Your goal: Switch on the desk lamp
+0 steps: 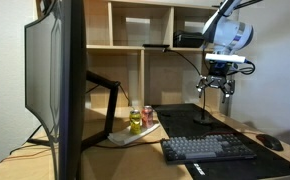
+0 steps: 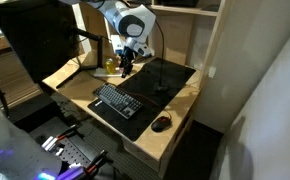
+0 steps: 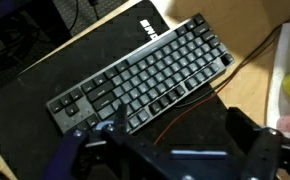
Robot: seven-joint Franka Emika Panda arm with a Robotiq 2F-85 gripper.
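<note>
The desk lamp [image 1: 205, 110] is a thin black gooseneck standing on the black desk mat [image 1: 185, 118]. Its stem curves up toward the shelf, and it also shows in an exterior view [image 2: 161, 50]. My gripper [image 1: 217, 90] hangs open and empty above the mat, well away from the stem and well above the lamp's base; it does not touch the stem. It appears in an exterior view [image 2: 128, 62] too. In the wrist view my two fingers [image 3: 177, 130] are spread apart over the mat, and the lamp is not clearly seen there.
A keyboard [image 1: 207, 148] lies at the mat's front, also in the wrist view [image 3: 140, 75]. A mouse [image 1: 271, 142] sits beside it. A large monitor [image 1: 55, 85] on a black arm [image 1: 107, 95] stands to one side. Small cans [image 1: 135, 120] stand near the shelf unit [image 1: 145, 30].
</note>
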